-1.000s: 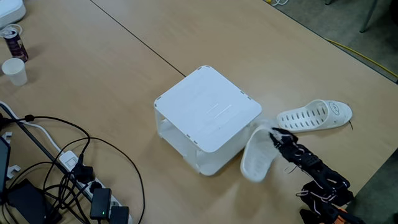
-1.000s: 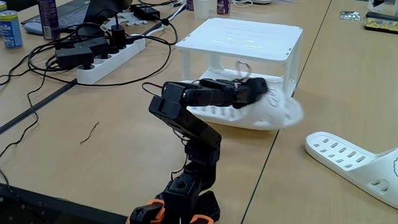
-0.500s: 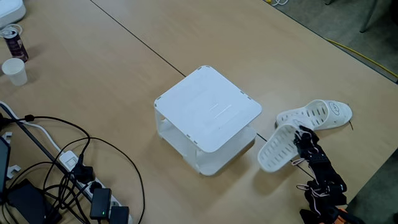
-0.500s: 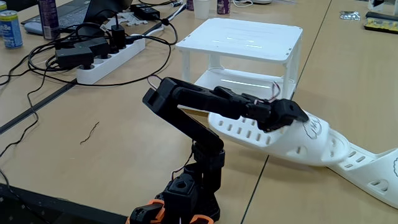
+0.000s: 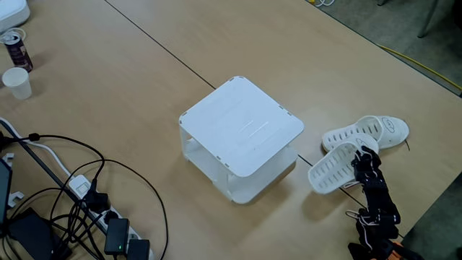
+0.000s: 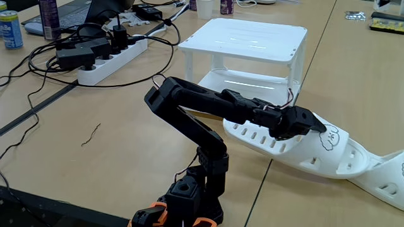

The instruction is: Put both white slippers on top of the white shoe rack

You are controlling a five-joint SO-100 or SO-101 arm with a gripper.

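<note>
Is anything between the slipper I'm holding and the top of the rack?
Nothing visible blocks it. The tool is shut on one white slipper, to the right of the white shoe rack in a fixed view. The rack's top is bare. The other slipper lies on the far side.

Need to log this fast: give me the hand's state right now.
Hand: closed on a white slipper, holding it beside the shoe rack.

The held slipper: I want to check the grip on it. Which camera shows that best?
The low fixed view beside the arm: the gripper clamps the held slipper near its drawing. The high fixed view shows that slipper small, overlapping the other slipper, its grip hidden.
</note>
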